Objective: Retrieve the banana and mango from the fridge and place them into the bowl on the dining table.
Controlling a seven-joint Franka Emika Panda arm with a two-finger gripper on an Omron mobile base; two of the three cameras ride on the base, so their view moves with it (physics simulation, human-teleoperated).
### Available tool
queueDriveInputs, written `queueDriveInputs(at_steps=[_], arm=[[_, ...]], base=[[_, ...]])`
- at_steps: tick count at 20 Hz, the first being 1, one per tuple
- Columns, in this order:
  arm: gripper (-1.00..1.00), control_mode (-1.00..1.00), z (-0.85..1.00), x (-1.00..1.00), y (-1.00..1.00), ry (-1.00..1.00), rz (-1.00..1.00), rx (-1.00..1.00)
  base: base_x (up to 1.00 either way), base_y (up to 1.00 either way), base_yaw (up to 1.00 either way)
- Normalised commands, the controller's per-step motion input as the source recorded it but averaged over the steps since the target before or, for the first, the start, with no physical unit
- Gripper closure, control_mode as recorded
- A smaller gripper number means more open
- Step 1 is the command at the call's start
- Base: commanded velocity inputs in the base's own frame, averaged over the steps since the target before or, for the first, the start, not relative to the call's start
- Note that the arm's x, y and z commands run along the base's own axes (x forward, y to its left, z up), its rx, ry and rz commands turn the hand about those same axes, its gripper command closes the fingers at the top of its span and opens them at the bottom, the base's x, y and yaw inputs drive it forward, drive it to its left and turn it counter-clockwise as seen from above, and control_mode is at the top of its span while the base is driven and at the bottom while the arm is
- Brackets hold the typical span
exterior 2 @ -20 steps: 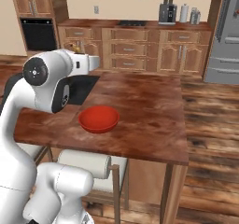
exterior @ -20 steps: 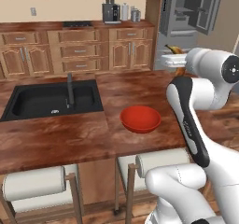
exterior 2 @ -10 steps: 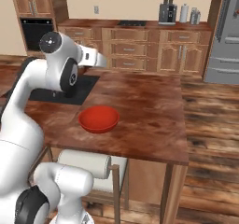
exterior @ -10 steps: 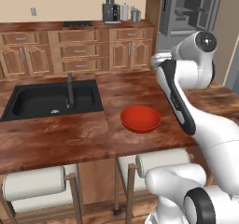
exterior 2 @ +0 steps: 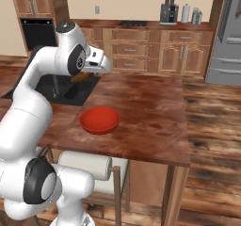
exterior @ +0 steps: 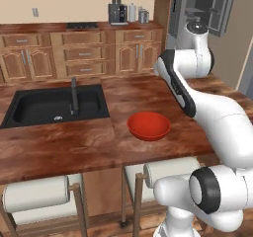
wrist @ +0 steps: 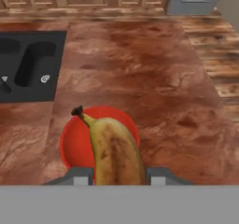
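Banana first: the slim curved yellow-orange banana with brown speckles (wrist: 114,155) sits clamped between the two dark finger tips of the gripper (wrist: 119,175), which you see closed against its sides in the hand view. Its dark stem end points away from the hand, out towards the shallow glossy red bowl (wrist: 74,143) that lies lower down. In the right base view you can make out only a sliver of orange-brown under the white hand (exterior 2: 96,62), held high above the table and slightly to the left of the bowl (exterior 2: 99,120).

You find the bowl resting near the front edge of the polished reddish-brown wood-grain dining table (exterior: 133,95), with nothing inside it. To its left the black sink basin (exterior: 54,105) is set into the tabletop, with a dark upright faucet (exterior: 74,93) at its middle. The space between the hand and the bowl is open air.

At the near side of the table, two pale cushioned stools (exterior: 34,196) are tucked under the edge. Beyond the table runs a wall of wooden cabinets with drawers (exterior: 79,53), and a black coffee machine (exterior: 117,13) stands on their counter. The tall grey fridge (exterior: 197,9) stands at the far right with its doors open.
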Motion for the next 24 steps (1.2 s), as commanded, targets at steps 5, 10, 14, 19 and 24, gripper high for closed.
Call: queueDriveInputs(at_steps=[5, 10, 14, 19, 24], arm=[[1.00, -1.00, -0.72, 0.33, 0.00, 0.22, 0.00, 0.00], [1.00, -1.00, -0.48, 0.18, 0.00, 0.10, 0.00, 0.00], [1.00, -1.00, -0.29, 0.11, 0.00, 0.09, -0.01, 0.00], [1.00, -1.00, -0.41, 0.00, 0.00, 0.03, -0.03, 0.00], [1.00, -1.00, -0.67, 0.00, 0.00, 0.00, -0.03, 0.00]], base=[[0.00, 0.00, 0.00], [0.00, 0.00, 0.00], [0.00, 0.00, 0.00], [0.00, 0.00, 0.00], [0.00, 0.00, 0.00]])
